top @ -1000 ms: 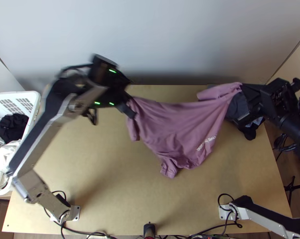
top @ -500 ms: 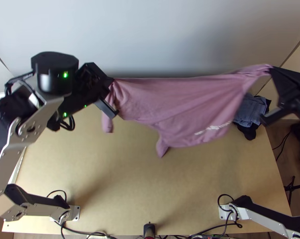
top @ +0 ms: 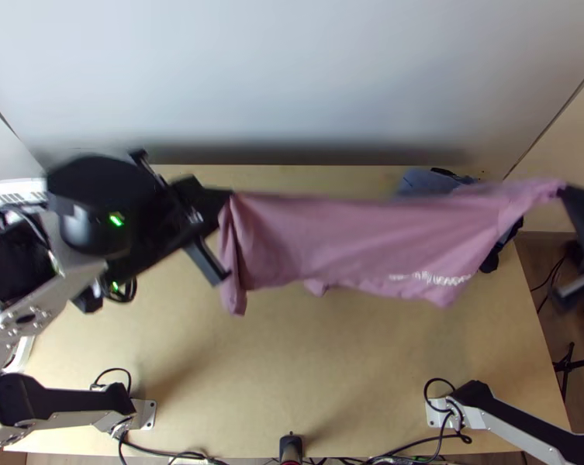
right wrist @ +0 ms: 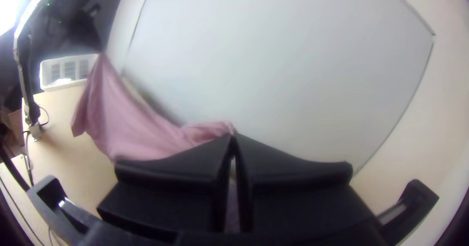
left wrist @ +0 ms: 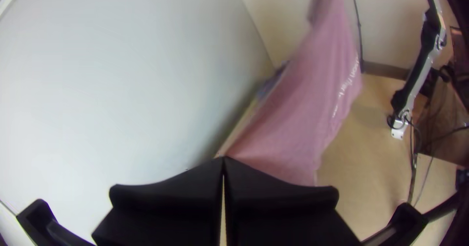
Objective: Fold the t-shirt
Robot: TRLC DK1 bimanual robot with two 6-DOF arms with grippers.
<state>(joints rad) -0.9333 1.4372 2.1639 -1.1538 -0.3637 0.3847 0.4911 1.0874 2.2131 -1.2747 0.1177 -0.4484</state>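
Observation:
My left gripper (top: 226,194) is shut on one corner of the pink t-shirt (top: 354,240), at the left of the table in the top view. At the right edge my right gripper (top: 564,191) is shut on another corner. Between them the cloth hangs stretched in the air, with a strip of white print along its lower right part. In the left wrist view the shirt (left wrist: 312,94) runs off from the left gripper (left wrist: 223,159). The right wrist view has the shirt (right wrist: 132,129) leading away from the right gripper (right wrist: 233,136).
Dark and blue folded clothes (top: 431,182) lie at the table's back right, partly behind the shirt. A white basket (top: 12,190) stands beyond the table's left side, and a pale wall rises behind the back edge.
Both grippers first moved apart, pulling the shirt taut and lifting it. Since then they have come down the picture with it, the right one also farther right.

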